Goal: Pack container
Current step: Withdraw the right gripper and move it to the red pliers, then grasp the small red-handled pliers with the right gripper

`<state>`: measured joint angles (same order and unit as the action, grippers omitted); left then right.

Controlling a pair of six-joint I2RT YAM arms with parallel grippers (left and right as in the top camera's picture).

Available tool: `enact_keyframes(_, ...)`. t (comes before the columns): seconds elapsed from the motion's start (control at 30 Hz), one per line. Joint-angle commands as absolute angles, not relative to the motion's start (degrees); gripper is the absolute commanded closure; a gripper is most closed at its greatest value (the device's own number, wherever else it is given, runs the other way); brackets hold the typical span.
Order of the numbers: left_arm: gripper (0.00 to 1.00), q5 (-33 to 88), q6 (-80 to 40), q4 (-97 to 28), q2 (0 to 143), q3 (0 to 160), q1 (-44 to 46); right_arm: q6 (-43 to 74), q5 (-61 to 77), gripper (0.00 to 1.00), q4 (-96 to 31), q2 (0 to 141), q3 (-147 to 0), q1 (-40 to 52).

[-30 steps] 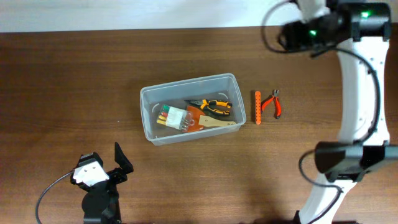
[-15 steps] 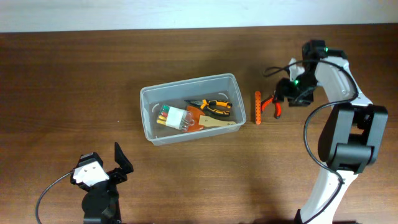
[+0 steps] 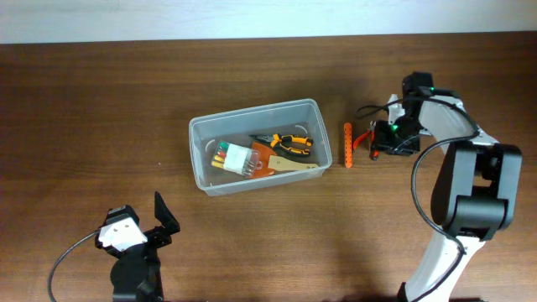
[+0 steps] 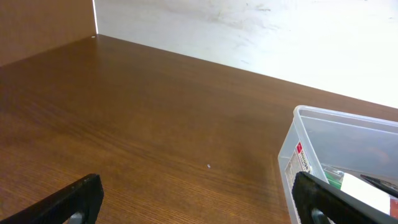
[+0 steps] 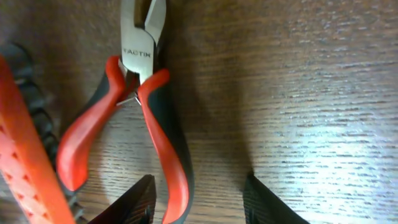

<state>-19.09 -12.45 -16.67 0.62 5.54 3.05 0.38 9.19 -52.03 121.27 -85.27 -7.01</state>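
The clear plastic container [image 3: 254, 144] sits mid-table and holds several tools, among them orange-and-black pliers and a small clear box of coloured bits. Its corner shows in the left wrist view [image 4: 339, 149]. Red-handled pliers [image 3: 364, 137] lie right of it beside an orange stick-like tool [image 3: 347, 144]. My right gripper [image 3: 379, 143] is open and low over the pliers; in the right wrist view its fingers [image 5: 199, 199] straddle one red handle [image 5: 163, 130]. My left gripper [image 3: 159, 220] is open and empty near the front left; in its own view [image 4: 199, 199] it hovers over bare wood.
The orange tool also shows at the left edge of the right wrist view [image 5: 25, 149]. A white wall runs along the table's far edge [image 3: 168, 17]. The right arm's cable loops above the pliers [image 3: 369, 109].
The right arm came down from the far right to the red pliers and has settled lower over them. The left arm has not moved.
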Motion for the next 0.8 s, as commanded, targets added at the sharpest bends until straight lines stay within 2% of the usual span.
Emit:
enact_keyframes(0.0, 0.01, -19.3, -11.9, -16.7, 0.3, 5.3, 3.3, 1.0, 3.8, 0.62, -51.8, 123.3, -81.7, -6.2)
enact_keyframes(0.27, 0.01, -19.3, -11.9, -16.7, 0.3, 5.3, 3.3, 1.0, 3.8, 0.65, -51.5, 123.3, -81.7, -6.0)
enact_keyframes(0.37, 0.01, -19.3, -11.9, -16.7, 0.3, 5.3, 3.3, 0.9, 3.8, 0.75, -51.3, 123.3, -81.7, -6.0)
enact_keyframes(0.5, 0.01, -19.3, -11.9, -16.7, 0.3, 5.3, 3.3, 0.9, 3.8, 0.92, -51.3, 123.3, -81.7, -6.0)
enact_keyframes(0.77, 0.01, -19.3, -11.9, -16.7, 0.3, 5.3, 3.3, 0.9, 3.9, 0.93, -51.6, 123.3, -81.9, -6.0)
